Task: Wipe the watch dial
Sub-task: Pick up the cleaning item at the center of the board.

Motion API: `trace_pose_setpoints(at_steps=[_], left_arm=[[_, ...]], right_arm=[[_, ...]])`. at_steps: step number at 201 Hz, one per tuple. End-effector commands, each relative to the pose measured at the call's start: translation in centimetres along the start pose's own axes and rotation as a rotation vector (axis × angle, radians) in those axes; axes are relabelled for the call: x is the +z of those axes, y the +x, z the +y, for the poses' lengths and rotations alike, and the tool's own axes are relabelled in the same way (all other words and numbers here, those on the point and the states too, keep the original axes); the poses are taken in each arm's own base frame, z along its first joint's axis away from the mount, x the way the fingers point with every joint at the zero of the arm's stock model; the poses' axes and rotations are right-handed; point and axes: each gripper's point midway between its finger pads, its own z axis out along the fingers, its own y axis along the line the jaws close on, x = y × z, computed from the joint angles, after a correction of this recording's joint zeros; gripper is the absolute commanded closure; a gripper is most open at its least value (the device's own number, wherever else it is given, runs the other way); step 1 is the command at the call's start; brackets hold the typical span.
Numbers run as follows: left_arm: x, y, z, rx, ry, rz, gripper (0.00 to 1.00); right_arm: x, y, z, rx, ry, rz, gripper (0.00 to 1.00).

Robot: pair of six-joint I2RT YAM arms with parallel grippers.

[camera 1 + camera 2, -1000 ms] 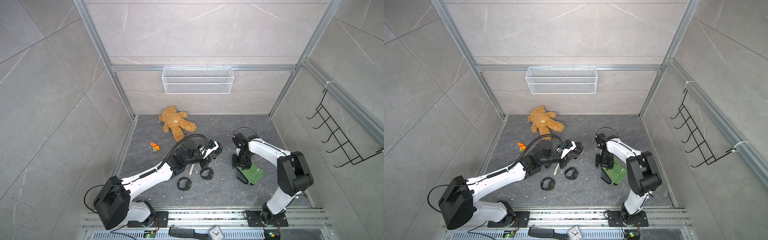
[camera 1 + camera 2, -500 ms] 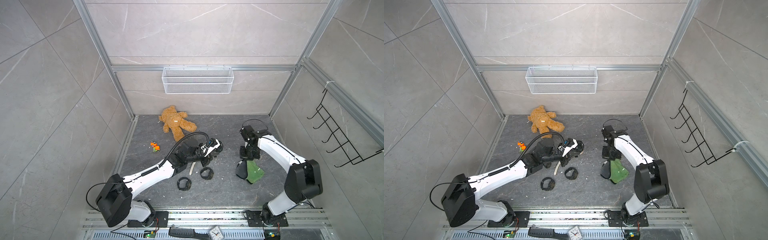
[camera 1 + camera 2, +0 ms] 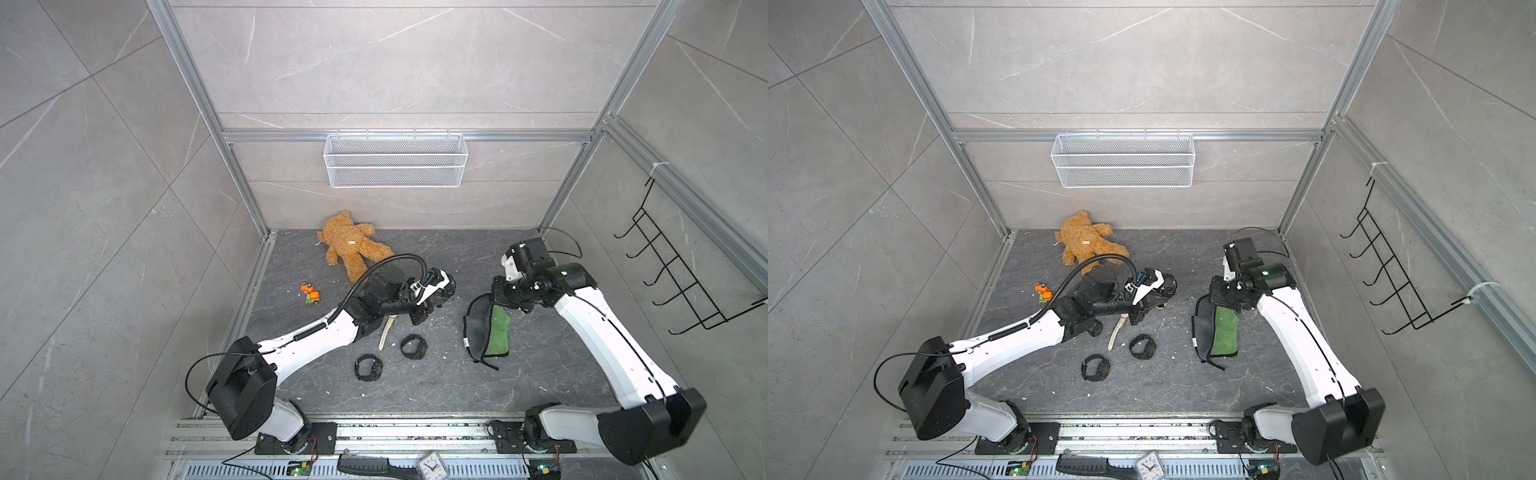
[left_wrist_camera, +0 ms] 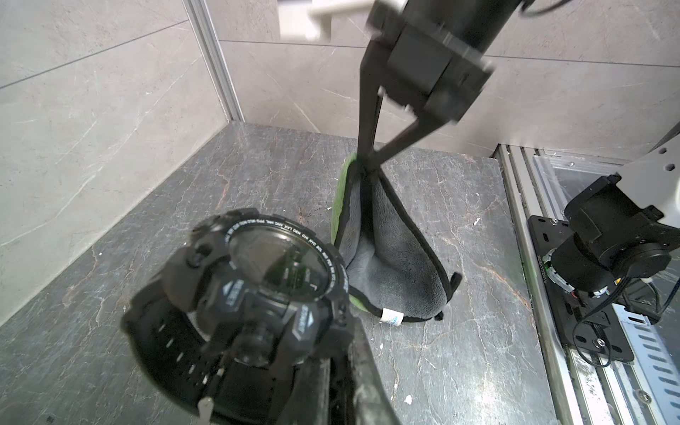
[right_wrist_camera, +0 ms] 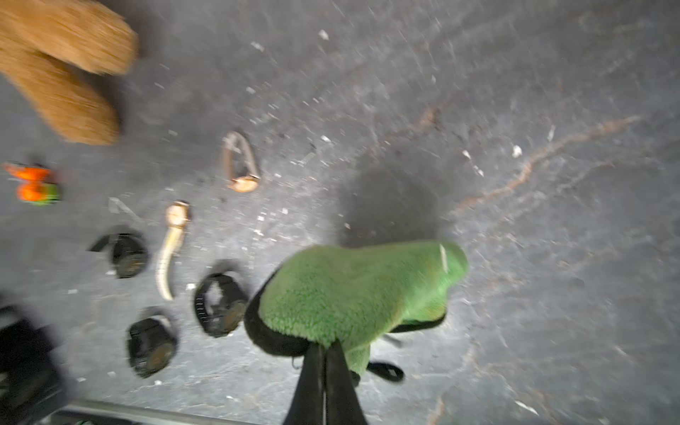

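A black digital watch (image 4: pixel 257 294) is raised off the floor, its round dial (image 4: pixel 277 257) facing the wrist camera. My left gripper (image 4: pixel 342 371) is shut on its strap; in both top views that gripper (image 3: pixel 436 293) (image 3: pixel 1156 291) hovers mid-floor. A green-and-grey cloth (image 3: pixel 486 328) (image 3: pixel 1221 332) hangs from my right gripper (image 3: pixel 496 297) (image 5: pixel 323 349), shut on its upper edge. The cloth's (image 4: pixel 390 265) lower end rests on the floor, to the right of the watch and apart from it. In the right wrist view the cloth's green side (image 5: pixel 360 290) shows.
Two black watches (image 3: pixel 413 346) (image 3: pixel 368 368) and a beige-strapped watch (image 3: pixel 386 332) lie on the floor below the left gripper. A teddy bear (image 3: pixel 351 245) and an orange toy car (image 3: pixel 311 293) lie further back. A wire basket (image 3: pixel 395 160) hangs on the back wall.
My right gripper closed on the cloth and lifted its upper edge off the floor, and the right arm swung up and back. The left gripper kept holding the watch.
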Motion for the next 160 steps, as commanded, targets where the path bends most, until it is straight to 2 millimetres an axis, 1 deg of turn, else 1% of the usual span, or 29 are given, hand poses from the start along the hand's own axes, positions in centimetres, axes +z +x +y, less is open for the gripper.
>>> trace_pose_setpoints(at_steps=[1,18,32,54,70,95,123,160], left_arm=[[0.0,-3.1,-0.1,0.042,0.026,-0.081,1.00],[0.1,-3.2,0.0,0.043,0.028,-0.083,1.00],[0.3,-3.3,0.1,0.043,0.027,-0.080,1.00],[0.7,-3.4,0.3,0.037,0.030,-0.079,1.00],[1.2,-3.4,0.4,0.034,0.042,-0.079,1.00],[1.8,-3.9,0.8,0.042,0.043,-0.092,1.00],[2.6,-4.0,1.2,0.060,0.045,-0.084,1.00],[3.2,-4.6,1.4,0.075,0.051,-0.093,1.00]], right_arm=[[-2.2,-1.2,1.4,-0.022,-0.074,-0.045,1.00],[-4.3,-2.2,2.2,-0.048,-0.102,-0.112,1.00],[-5.6,-2.6,2.6,-0.081,-0.123,-0.158,1.00],[-6.9,-2.7,4.7,-0.123,-0.241,-0.181,1.00],[-7.3,-2.6,6.3,-0.134,-0.342,-0.184,1.00],[-7.9,-2.7,7.9,-0.139,-0.438,-0.187,1.00],[-8.8,-2.5,10.0,-0.150,-0.568,-0.172,1.00],[-8.1,-2.1,10.9,-0.136,-0.636,-0.129,1.00]])
